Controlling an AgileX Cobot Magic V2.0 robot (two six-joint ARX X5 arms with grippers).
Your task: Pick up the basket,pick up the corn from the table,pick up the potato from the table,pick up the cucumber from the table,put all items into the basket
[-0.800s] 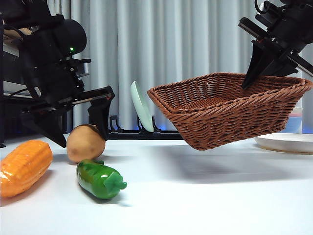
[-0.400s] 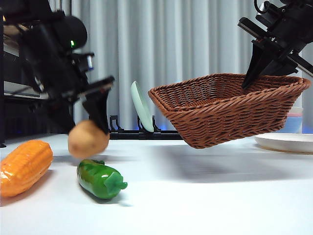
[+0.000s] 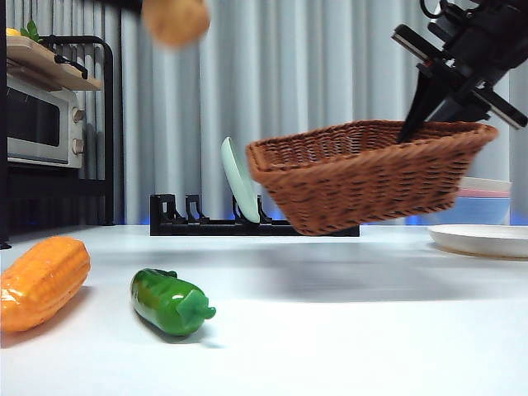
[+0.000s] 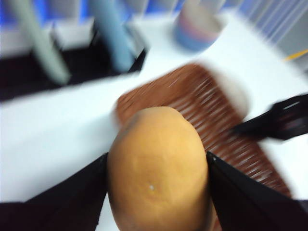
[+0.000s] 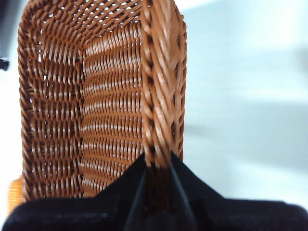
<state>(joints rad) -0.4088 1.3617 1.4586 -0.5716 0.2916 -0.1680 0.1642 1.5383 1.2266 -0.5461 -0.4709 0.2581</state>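
The right gripper (image 3: 412, 124) pinches the rim of the basket (image 3: 363, 177) and holds it in the air above the white table (image 3: 330, 330). The left gripper (image 4: 156, 166) clamps the potato (image 4: 158, 168) high up; the wrist view is blurred, it seems near the basket. The corn (image 3: 41, 282) and the cucumber (image 3: 169, 301) lie on the table. Behind are a dish rack (image 3: 206, 223), a grey curtain (image 3: 313, 66) and an oven (image 3: 41, 124).

Potato (image 3: 175, 20) cropped; left-wrist view blurred
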